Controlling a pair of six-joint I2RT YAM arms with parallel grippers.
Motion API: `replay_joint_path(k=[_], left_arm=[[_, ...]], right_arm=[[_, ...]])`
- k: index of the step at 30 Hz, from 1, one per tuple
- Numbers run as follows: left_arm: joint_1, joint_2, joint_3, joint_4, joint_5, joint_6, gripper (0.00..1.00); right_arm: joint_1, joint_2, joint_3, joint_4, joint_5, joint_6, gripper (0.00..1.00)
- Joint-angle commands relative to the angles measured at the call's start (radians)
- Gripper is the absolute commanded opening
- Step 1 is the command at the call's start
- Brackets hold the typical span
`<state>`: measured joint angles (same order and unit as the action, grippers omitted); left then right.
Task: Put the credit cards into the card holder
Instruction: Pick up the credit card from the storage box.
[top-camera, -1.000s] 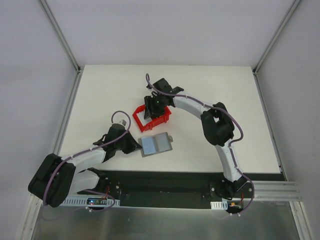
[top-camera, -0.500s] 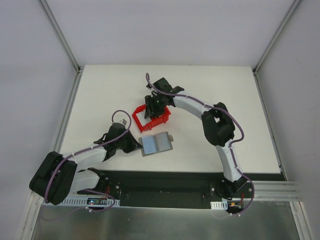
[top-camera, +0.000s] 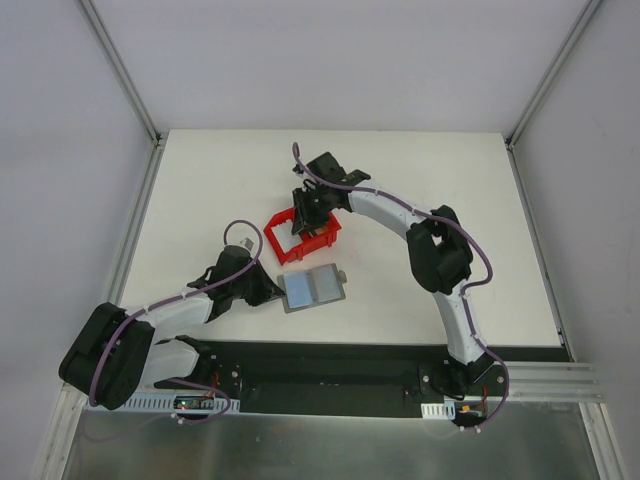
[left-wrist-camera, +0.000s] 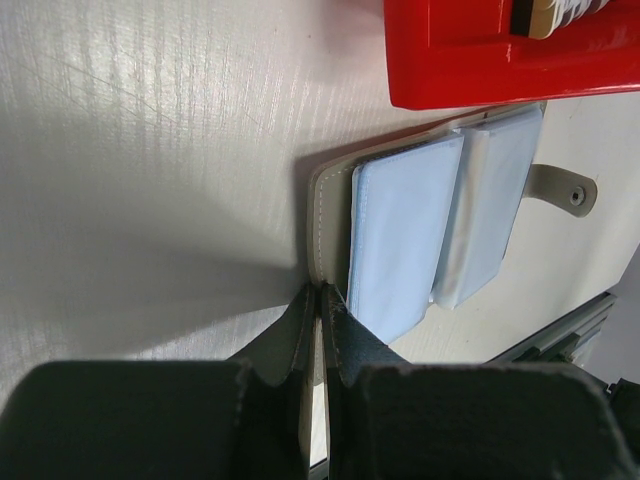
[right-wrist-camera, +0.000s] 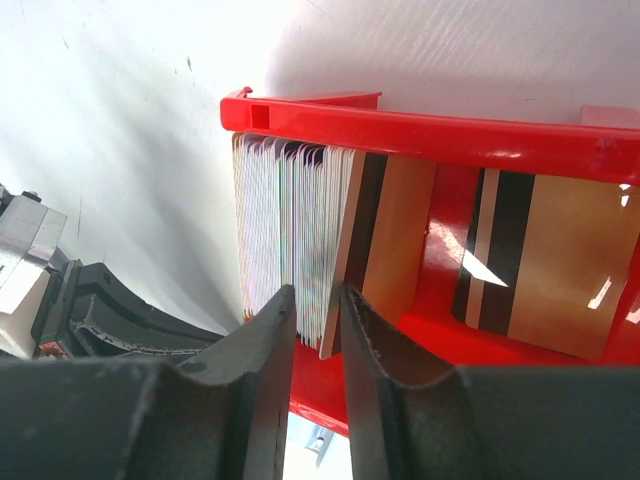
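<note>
At the lower frame, the left claw (left-wrist-camera: 320, 300) is pinched on the grey cover of the one card holder (left-wrist-camera: 400, 230), which lies open on the bench (left-wrist-camera: 150, 150). Above it, one red bin (right-wrist-camera: 420, 130) holds the credit cards (right-wrist-camera: 290, 220). They are packed on edge, too many to count, beside two gold cards (right-wrist-camera: 395, 230). Light, stiff and slick, they likely need pinching across the faces. The right claw (right-wrist-camera: 312, 310) straddles a few, nearly together; whether it grips cannot be told.

The left arm (top-camera: 175, 312) and right arm (top-camera: 385, 212), based at seven and five o'clock, are white shells with black joints, purple cables, and dark rough-edged left gripper (left-wrist-camera: 318, 308) and right gripper (right-wrist-camera: 318, 305).
</note>
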<state>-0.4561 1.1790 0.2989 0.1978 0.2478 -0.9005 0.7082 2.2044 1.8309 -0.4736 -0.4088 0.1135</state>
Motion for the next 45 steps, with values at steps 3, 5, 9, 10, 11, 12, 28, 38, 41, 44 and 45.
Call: replay_joint_path(k=[3, 5, 9, 10, 11, 12, 28, 38, 41, 44, 45], left_arm=[[0.010, 0.021, -0.001, -0.044, -0.012, 0.032, 0.00], [0.010, 0.019, -0.003, -0.046, -0.012, 0.032, 0.00], [0.010, 0.014, -0.006, -0.044, -0.013, 0.031, 0.00], [0.010, 0.014, -0.006, -0.046, -0.013, 0.031, 0.00], [0.010, 0.011, -0.007, -0.044, -0.013, 0.031, 0.00], [0.010, 0.010, -0.007, -0.044, -0.013, 0.031, 0.00], [0.011, -0.012, -0.023, -0.044, -0.012, 0.025, 0.00], [0.011, -0.016, -0.021, -0.044, -0.010, 0.026, 0.00], [0.011, -0.012, -0.020, -0.044, -0.008, 0.026, 0.00], [0.011, -0.010, -0.020, -0.046, -0.008, 0.028, 0.00], [0.011, -0.010, -0.020, -0.044, -0.008, 0.028, 0.00]], right_arm=[[0.002, -0.043, 0.059, -0.023, -0.005, -0.014, 0.30], [0.002, -0.038, 0.065, -0.023, -0.002, -0.015, 0.31], [0.004, -0.014, 0.088, -0.042, 0.001, -0.017, 0.33], [0.005, -0.009, 0.090, -0.043, 0.002, -0.017, 0.36], [0.002, -0.005, 0.091, -0.046, 0.008, -0.017, 0.42], [0.004, -0.002, 0.093, -0.048, 0.019, -0.015, 0.49], [0.023, 0.081, 0.154, -0.080, -0.015, -0.006, 0.54], [0.030, -0.008, 0.125, -0.069, 0.027, -0.025, 0.33], [0.030, -0.020, 0.123, -0.071, 0.025, -0.028, 0.28], [0.031, -0.026, 0.128, -0.077, 0.022, -0.028, 0.24], [0.031, -0.028, 0.130, -0.080, 0.022, -0.029, 0.23]])
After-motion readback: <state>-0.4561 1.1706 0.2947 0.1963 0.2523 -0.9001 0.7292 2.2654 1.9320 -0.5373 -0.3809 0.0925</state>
